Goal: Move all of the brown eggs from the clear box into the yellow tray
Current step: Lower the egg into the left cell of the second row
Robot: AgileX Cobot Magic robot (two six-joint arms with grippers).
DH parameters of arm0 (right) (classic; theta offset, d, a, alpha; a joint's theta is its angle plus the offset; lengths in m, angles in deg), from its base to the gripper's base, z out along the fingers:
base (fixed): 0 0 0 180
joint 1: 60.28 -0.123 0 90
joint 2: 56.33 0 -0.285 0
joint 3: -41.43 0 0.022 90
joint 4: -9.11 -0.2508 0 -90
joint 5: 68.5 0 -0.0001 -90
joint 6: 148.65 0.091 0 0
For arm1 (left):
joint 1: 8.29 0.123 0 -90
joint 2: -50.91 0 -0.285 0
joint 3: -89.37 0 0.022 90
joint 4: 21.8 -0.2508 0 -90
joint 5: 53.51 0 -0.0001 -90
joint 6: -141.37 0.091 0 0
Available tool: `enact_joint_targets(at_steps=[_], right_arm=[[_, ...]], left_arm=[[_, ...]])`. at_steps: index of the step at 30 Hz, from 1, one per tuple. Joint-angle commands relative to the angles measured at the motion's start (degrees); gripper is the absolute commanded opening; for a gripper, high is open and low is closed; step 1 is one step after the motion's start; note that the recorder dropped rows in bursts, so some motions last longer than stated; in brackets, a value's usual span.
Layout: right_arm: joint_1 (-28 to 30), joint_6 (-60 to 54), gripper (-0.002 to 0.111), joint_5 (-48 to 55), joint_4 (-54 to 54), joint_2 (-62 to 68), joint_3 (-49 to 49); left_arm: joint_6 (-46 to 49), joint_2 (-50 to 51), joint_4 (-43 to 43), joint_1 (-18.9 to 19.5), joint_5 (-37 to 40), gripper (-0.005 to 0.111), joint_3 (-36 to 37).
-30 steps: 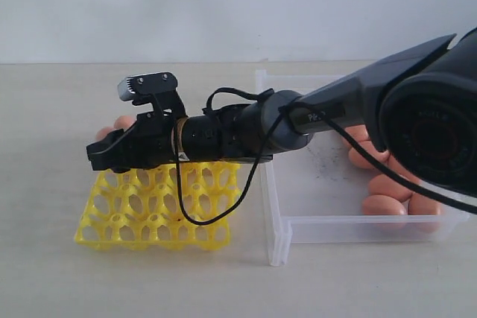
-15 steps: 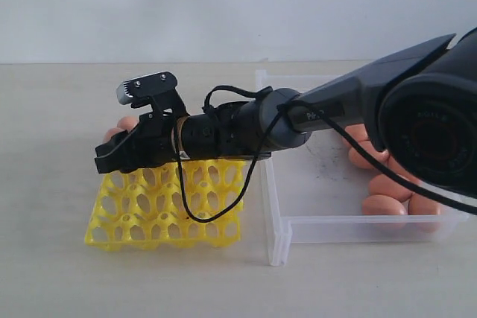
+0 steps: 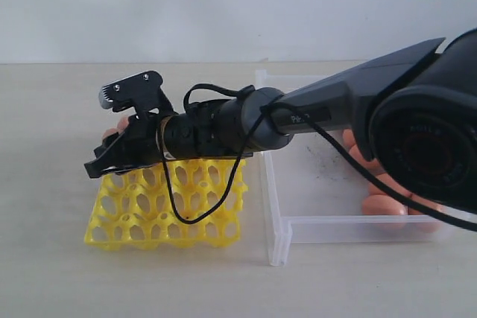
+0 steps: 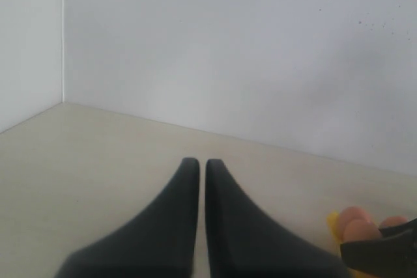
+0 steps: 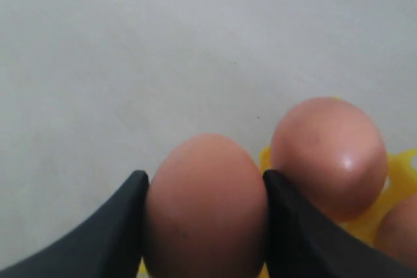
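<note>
One brown egg (image 5: 205,226) is clamped between the two dark fingers of the right tool (image 5: 203,177). It hangs at the rear left edge of the yellow tray (image 3: 164,214), in the left half of the exterior view. Just beside it, a few brown eggs (image 3: 123,123) already sit in the tray's far cups, while the rows of cups nearer the camera are open and bare. The clear box (image 3: 279,236) stands to the right of the tray. More eggs (image 3: 384,205) lie bunched toward its right end, partly hidden behind the big dark arm (image 3: 328,106), so I cannot count them. I would say the job is under way but far from finished, with most of the cups unfilled and a fair cluster left in the box. The eggs are smooth, matte, orange-brown ovals with a soft sheen. The tray is bright, hard-looking plastic, an openwork grid with pointed posts. The box is shallow and transparent, with low walls and dark smudges on its floor. The left tool (image 4: 197,164) has its fingers together on nothing, above the pale tabletop (image 3: 52,273).
</note>
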Motion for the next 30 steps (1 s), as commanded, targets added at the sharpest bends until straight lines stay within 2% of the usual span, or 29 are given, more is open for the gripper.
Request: enact_joint_targets(at_steps=[1, 4, 8, 11, 14, 18, 22, 26, 30], right_arm=[[0.15, -0.86, 0.0, 4.73, -0.3, -0.12, -0.48], [0.15, -0.86, 0.0, 5.29, -0.3, -0.12, -0.48], [0.15, -0.33, 0.002, -0.66, -0.43, -0.12, -0.48], [0.15, -0.16, 0.017, -0.46, -2.02, -0.12, -0.48], [0.15, 0.61, 0.034, 4.05, -2.27, -0.12, -0.48], [0.15, 0.35, 0.035, 10.77, -2.27, -0.12, -0.48], [0.15, -0.9, 0.036, 9.28, -2.27, -0.12, -0.48], [0.15, -0.75, 0.053, 6.9, -2.66, -0.12, -0.48], [0.15, -0.74, 0.055, 9.41, -3.06, -0.12, -0.48]], left_arm=[[-0.51, -0.14, 0.51, 0.09, -0.72, 0.004, -0.04], [-0.51, -0.14, 0.51, 0.09, -0.72, 0.004, -0.04], [-0.51, -0.14, 0.51, 0.09, -0.72, 0.004, -0.04], [-0.51, -0.14, 0.51, 0.09, -0.72, 0.004, -0.04], [-0.51, -0.14, 0.51, 0.09, -0.72, 0.004, -0.04], [-0.51, -0.14, 0.51, 0.09, -0.72, 0.004, -0.04], [-0.51, -0.14, 0.51, 0.09, -0.72, 0.004, -0.04], [-0.51, -0.14, 0.51, 0.09, -0.72, 0.004, -0.04], [-0.51, -0.14, 0.51, 0.09, -0.72, 0.004, -0.04]])
